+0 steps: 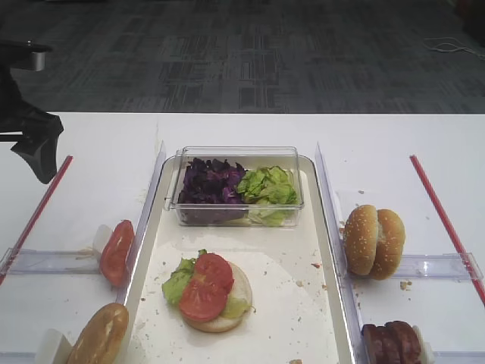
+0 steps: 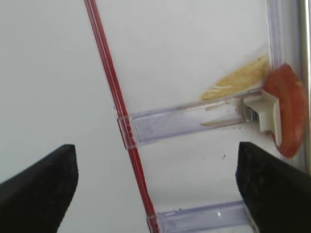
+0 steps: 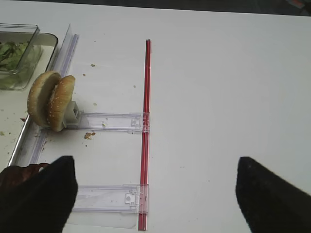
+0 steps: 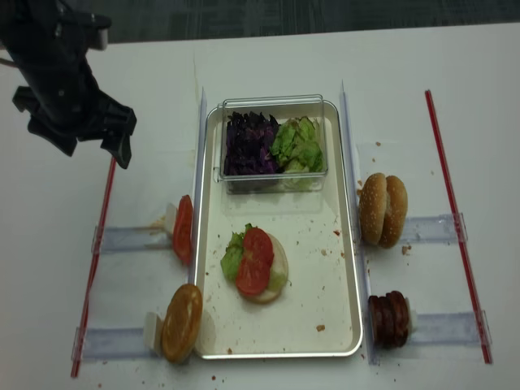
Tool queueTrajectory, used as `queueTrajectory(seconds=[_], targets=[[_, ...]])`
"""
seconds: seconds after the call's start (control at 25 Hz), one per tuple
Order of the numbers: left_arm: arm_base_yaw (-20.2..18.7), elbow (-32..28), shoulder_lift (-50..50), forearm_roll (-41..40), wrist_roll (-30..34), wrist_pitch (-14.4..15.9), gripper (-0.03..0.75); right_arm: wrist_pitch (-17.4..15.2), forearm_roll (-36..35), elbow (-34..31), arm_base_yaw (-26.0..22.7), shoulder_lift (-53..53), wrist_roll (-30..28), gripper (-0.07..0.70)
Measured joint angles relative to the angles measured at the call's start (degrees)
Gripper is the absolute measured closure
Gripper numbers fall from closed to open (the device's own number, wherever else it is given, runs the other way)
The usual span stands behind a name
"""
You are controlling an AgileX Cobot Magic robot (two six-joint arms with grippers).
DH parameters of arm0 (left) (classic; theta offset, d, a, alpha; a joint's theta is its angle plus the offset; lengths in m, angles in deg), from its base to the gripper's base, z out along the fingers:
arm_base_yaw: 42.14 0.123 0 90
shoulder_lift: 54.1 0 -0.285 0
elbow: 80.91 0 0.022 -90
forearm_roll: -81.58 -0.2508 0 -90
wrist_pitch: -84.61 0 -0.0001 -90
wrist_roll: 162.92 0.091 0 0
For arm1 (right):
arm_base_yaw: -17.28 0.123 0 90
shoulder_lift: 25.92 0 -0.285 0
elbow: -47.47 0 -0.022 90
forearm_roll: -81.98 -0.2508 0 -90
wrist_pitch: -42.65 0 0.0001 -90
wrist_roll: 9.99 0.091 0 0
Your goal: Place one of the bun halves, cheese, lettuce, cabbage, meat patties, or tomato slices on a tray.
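Red tomato slice (image 4: pixel 184 229) upright in left rack, just left of tray (image 4: pixel 345 244); nearer and right of left gripper (image 4: pixel 88 130), jaws wide, empty. Right gripper (image 3: pixel 155 194) equally wide.

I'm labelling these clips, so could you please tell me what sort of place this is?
Probably a lab bench set up as a burger station: a white table on office carpet, a tray with a half-built burger, and buns in clear racks.
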Motion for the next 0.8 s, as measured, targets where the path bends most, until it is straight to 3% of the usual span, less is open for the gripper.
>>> queueTrajectory(seconds=[0.36, 0.8], targets=[[0.0, -10.8, 12.7, 0.0, -1.5, 0.1, 0.078, 0.0, 0.0, 0.0, 0.0, 0.0, 0.0, -0.053], [0.0, -25.2, 35.0, 0.1, -5.1, 0.6, 0.085, 0.0, 0.0, 0.0, 0.0, 0.0, 0.0, -0.054]])
